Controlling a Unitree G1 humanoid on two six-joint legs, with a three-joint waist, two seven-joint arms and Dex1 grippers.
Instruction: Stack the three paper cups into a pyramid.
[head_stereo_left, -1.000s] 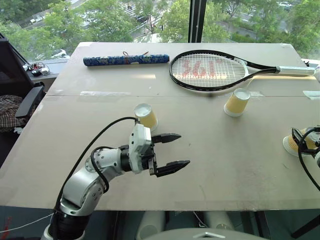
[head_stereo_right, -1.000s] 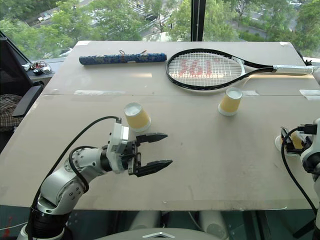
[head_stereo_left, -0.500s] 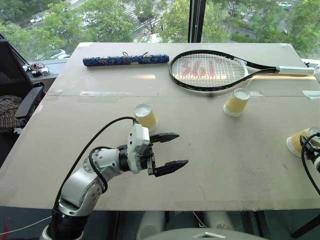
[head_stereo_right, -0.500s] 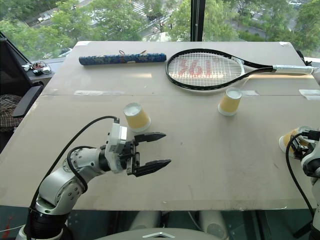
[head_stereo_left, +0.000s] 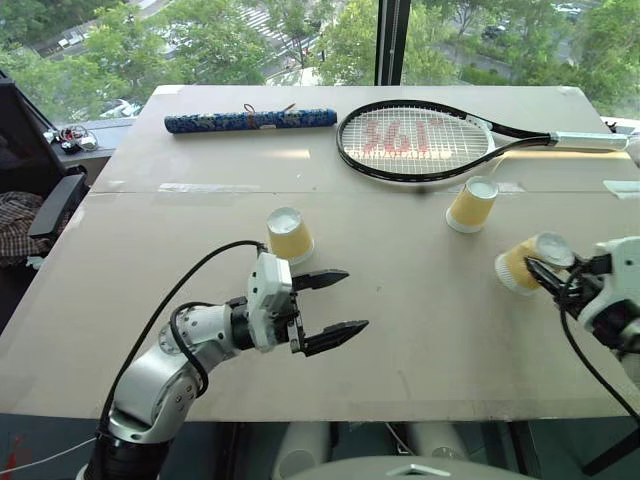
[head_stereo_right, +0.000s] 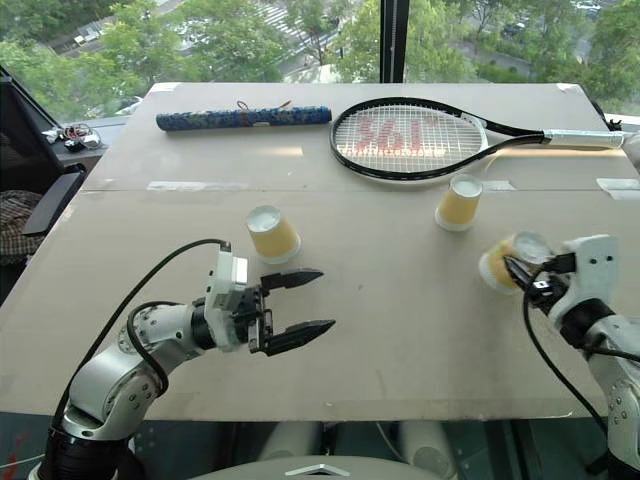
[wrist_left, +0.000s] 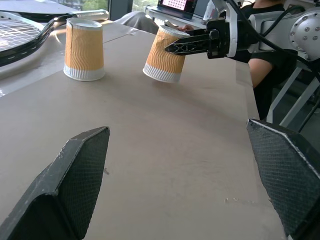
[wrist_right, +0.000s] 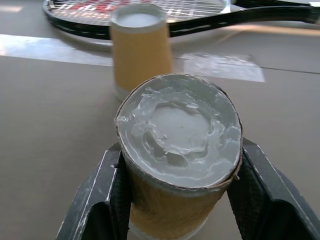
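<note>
While the tennis racket (head_stereo_left: 417, 140) and blue roll (head_stereo_left: 250, 120) lie across the frame's top, the right gripper (head_stereo_left: 545, 272) clamps a tilted paper cup (head_stereo_left: 522, 263) at right, base angled upper right; two cups (head_stereo_left: 289, 234) (head_stereo_left: 472, 204) stand inverted mid-frame; the left gripper (head_stereo_left: 330, 305) gapes empty, lower left.

The three small tapered paper cups (head_stereo_left: 291, 236) (head_stereo_left: 473, 205) (head_stereo_left: 522, 263) are yellow-tan with white ends. The oval tennis racket (head_stereo_left: 415, 140) has a black frame, white strings and red letters. The bench (head_stereo_left: 420, 330) is beige.
</note>
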